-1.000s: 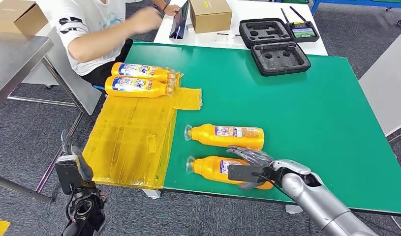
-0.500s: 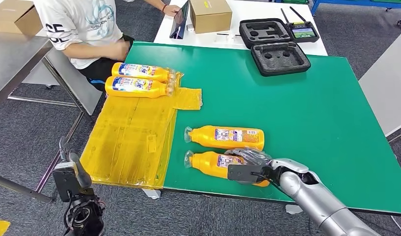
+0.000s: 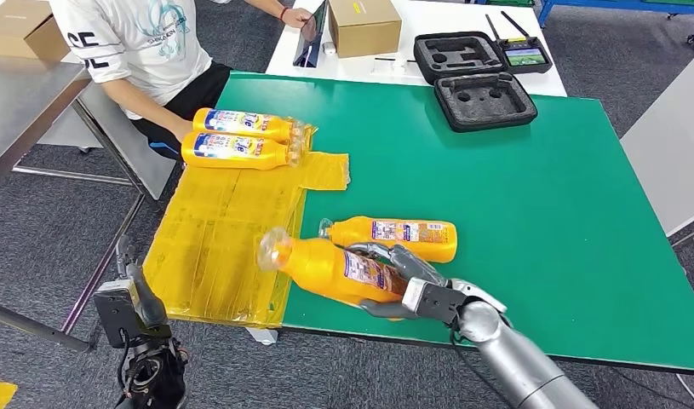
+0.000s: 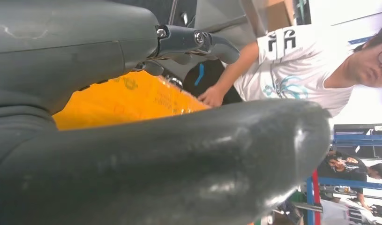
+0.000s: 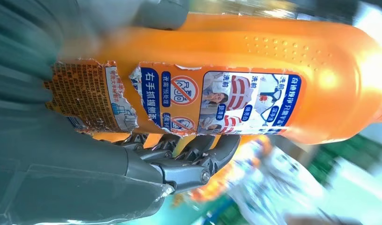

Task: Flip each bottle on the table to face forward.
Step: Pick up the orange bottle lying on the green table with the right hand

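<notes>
My right hand (image 3: 401,281) grips an orange bottle (image 3: 330,267) lifted off the green table (image 3: 539,196), its clear cap pointing left over the yellow sheet. In the right wrist view the same bottle (image 5: 254,79) shows a torn label, with my fingers (image 5: 198,159) wrapped round it. A second orange bottle (image 3: 394,236) lies on the table just behind it, cap to the left. Two more bottles (image 3: 241,136) lie side by side at the far left, on the yellow sheet (image 3: 224,230). My left hand (image 3: 130,311) is raised beside the table's near left corner, and its fingers (image 4: 193,40) hold nothing.
A person in a white shirt (image 3: 139,43) sits at the table's far left corner. Two black foam cases (image 3: 479,77) and a cardboard box (image 3: 364,25) stand at the back. A grey metal table (image 3: 20,102) is off to the left.
My right hand has closed on the near bottle and lifted it up and to the left off the table. The person's arm has moved down toward the far bottles.
</notes>
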